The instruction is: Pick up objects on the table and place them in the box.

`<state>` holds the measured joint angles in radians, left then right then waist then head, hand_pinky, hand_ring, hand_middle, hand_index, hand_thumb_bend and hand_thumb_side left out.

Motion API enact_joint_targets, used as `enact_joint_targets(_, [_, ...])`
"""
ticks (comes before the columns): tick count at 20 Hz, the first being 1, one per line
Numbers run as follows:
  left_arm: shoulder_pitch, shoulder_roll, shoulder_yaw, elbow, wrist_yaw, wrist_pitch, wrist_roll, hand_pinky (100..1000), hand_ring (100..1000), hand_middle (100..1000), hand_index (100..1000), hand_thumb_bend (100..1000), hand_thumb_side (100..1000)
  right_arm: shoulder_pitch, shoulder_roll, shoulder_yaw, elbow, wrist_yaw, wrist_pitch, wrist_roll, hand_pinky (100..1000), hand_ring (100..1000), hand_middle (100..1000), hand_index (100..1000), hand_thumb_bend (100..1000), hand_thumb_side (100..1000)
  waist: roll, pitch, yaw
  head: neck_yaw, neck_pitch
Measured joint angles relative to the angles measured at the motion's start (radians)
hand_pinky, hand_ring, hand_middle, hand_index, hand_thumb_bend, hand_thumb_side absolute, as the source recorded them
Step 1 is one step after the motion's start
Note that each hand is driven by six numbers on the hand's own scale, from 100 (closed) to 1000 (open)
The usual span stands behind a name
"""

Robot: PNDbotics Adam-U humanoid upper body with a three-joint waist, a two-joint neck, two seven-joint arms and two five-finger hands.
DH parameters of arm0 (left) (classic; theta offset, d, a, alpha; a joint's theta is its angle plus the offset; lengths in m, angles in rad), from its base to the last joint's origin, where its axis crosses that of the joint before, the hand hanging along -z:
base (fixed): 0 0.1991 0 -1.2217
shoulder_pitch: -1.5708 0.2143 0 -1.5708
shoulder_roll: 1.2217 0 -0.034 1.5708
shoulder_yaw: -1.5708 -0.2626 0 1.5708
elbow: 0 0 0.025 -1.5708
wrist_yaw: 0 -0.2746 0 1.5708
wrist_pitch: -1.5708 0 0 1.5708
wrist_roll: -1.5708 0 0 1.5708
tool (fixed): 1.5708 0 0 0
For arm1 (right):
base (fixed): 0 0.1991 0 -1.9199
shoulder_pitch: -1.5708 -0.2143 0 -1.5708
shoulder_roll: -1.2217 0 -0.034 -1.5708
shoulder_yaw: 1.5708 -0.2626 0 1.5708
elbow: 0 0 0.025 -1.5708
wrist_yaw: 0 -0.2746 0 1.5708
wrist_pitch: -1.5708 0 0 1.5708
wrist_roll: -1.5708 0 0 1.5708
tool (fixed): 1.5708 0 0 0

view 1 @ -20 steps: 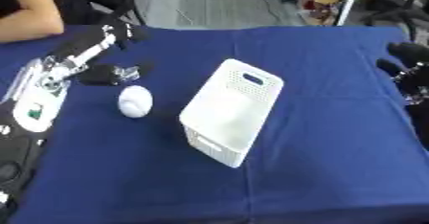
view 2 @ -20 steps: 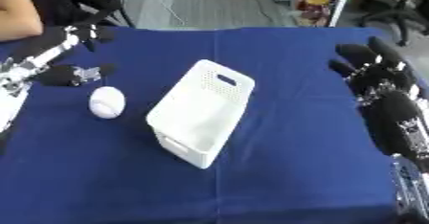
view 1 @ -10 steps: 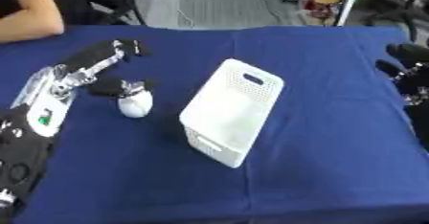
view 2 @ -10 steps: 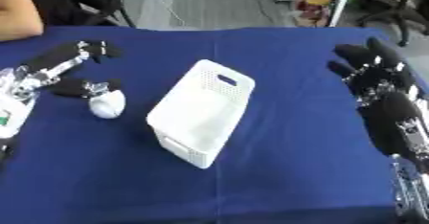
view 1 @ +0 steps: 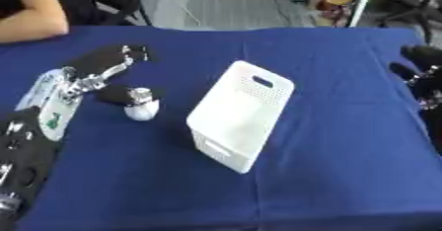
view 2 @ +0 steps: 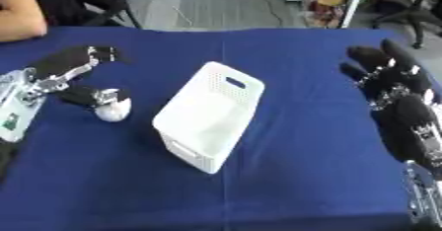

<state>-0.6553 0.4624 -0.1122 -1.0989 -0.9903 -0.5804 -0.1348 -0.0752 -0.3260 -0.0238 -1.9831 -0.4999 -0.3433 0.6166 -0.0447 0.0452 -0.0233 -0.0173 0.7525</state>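
A small white ball point(view 1: 141, 111) lies on the blue table, left of the white perforated box point(view 1: 239, 115), which stands tilted on the table's middle. My left hand point(view 1: 110, 77) hovers over the ball from the left: its thumb hides the ball's upper part and its fingers stretch out above and beyond it, open. My right hand point(view 2: 388, 77) rests open at the right edge, fingers up, well away from the box.
The blue cloth point(view 1: 328, 141) covers the whole table. A person's arm point(view 1: 34, 22) rests at the far left corner, touching nothing of the task. Chairs and floor lie behind the far edge.
My left hand has swung down and right toward the ball, its thumb now in front of the ball's upper part. The ball, box and right hand have stayed in place.
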Motion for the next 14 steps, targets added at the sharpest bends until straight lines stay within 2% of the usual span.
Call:
enact_joint_targets(7, [-0.008, 0.000, -0.008, 0.039, -0.079, -0.020, 0.050, 734, 765, 791, 876, 618, 858, 0.000, 0.000, 0.000, 0.000, 0.000, 0.000, 0.000, 973, 1000, 890, 1000, 126, 592, 0.000, 0.000, 0.000, 0.000, 0.000])
enact_joint_targets(14, [-0.006, 0.005, -0.022, 0.068, -0.085, -0.045, 0.019, 715, 743, 778, 864, 572, 885, 0.000, 0.000, 0.000, 0.000, 0.000, 0.000, 0.000, 973, 1000, 890, 1000, 125, 591, 0.000, 0.000, -0.001, 0.000, 0.000])
